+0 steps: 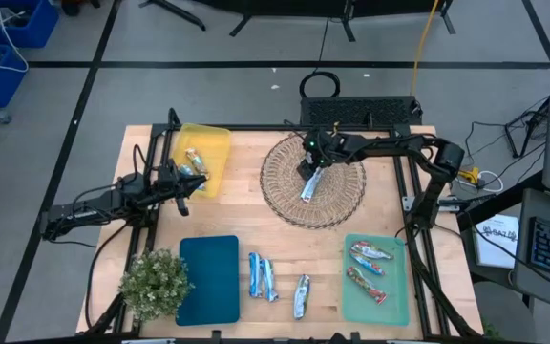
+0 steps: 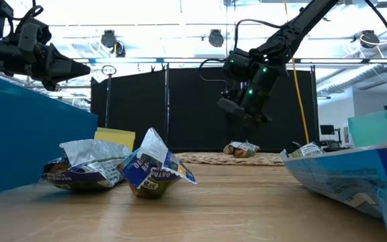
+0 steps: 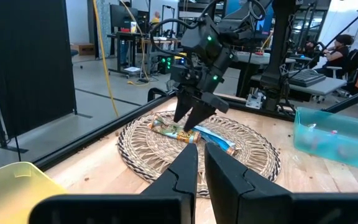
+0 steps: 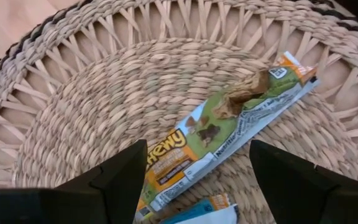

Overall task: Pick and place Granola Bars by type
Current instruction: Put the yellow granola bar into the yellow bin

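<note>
A round woven mat (image 1: 280,196) sits at the table's far middle. On it lie a green-and-orange bar (image 4: 222,134) and a blue bar (image 1: 311,187). My right gripper (image 4: 197,155) hangs open just above them, tilted down. One finger stands on each side of the green bar and neither touches it. My left gripper (image 1: 194,183) waits shut and level beside the yellow bin (image 1: 213,143), with nothing in it. Bars lie in the yellow bin (image 1: 196,162) and in the green bin (image 1: 369,269). Three loose bars (image 1: 262,277) lie near the front edge.
A teal bin (image 1: 208,279) lies at the front left with a small potted plant (image 1: 156,284) beside it. The green bin (image 1: 396,296) is at the front right. A black frame runs along the table's edges. Bare wood shows between the woven mat and the loose bars.
</note>
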